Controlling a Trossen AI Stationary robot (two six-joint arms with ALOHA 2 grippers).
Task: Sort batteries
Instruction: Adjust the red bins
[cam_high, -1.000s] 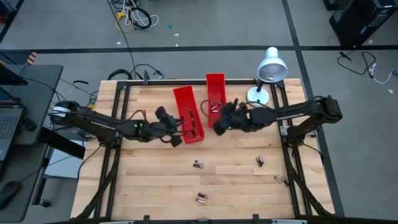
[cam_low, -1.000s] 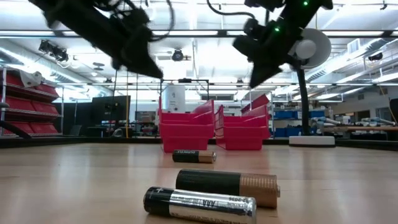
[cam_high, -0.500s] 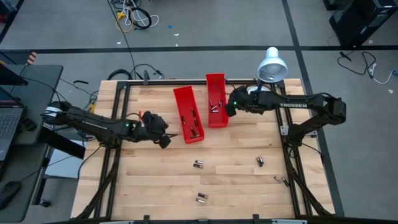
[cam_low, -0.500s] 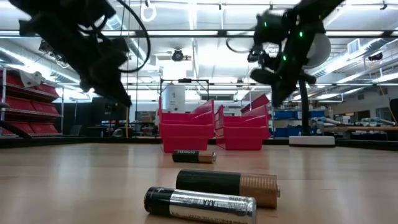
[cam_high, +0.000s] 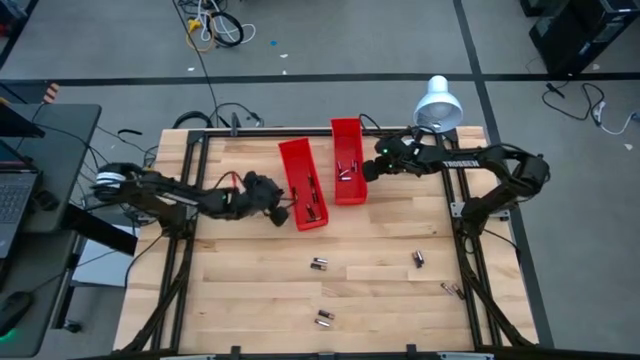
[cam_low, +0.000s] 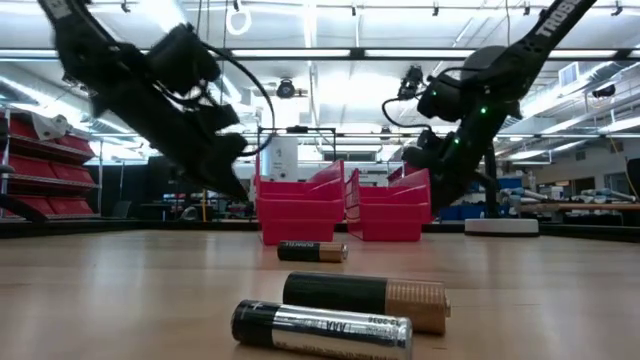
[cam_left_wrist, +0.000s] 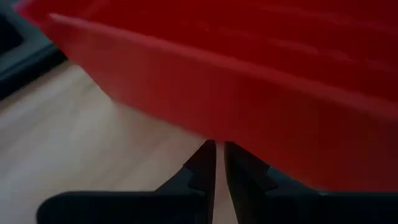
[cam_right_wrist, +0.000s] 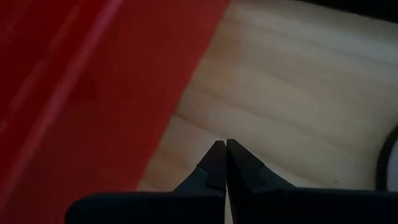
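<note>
Left gripper (cam_high: 281, 211) low beside left red bin (cam_high: 303, 184), right gripper (cam_high: 364, 171) closed by right bin (cam_high: 346, 161)

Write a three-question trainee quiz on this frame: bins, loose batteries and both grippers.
1. How many red bins stand on the table, and do they hold anything?
2. True or false: the right gripper carries a battery.
3. The left gripper is: A) over the loose batteries, B) beside the left bin, C) above the lamp.

Key
1. Two, the left bin and the right bin; small batteries lie in both.
2. False. Its fingers are shut with nothing between them, beside the right bin's outer wall.
3. B. It sits at that bin's outer side, nearly closed and empty. Loose batteries such as the pair lie nearer the table's front.
</note>
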